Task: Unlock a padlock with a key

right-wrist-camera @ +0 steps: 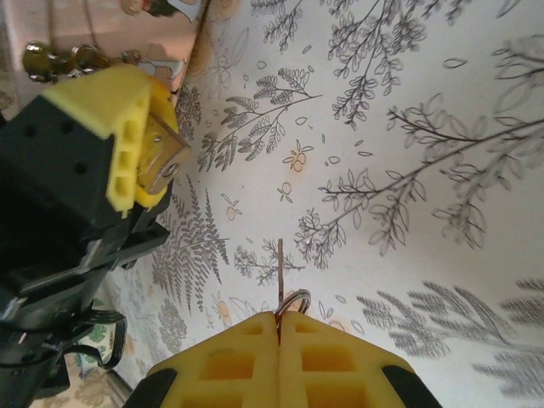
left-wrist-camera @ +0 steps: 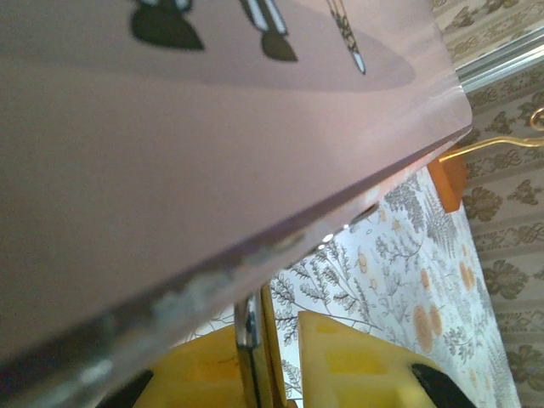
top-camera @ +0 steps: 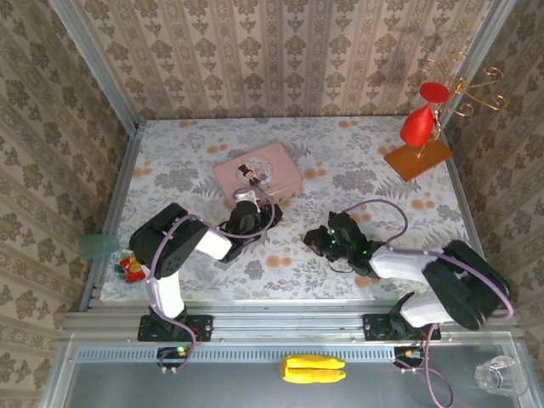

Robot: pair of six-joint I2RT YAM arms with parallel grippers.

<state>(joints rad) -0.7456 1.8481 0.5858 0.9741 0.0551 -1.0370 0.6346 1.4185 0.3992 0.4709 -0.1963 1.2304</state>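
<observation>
Your right gripper (right-wrist-camera: 280, 321) is pinched shut on the key (right-wrist-camera: 280, 268), which pokes straight out ahead. The left gripper (left-wrist-camera: 274, 367) clamps the padlock (right-wrist-camera: 161, 167), off to the key's left. I'd square the tip to the keyhole first, then push slowly.

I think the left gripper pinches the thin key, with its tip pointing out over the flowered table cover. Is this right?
Not quite: it is the right gripper that pinches the thin key, its tip pointing out over the flowered table cover. The right wrist view shows it; the left gripper holds the padlock.
</observation>
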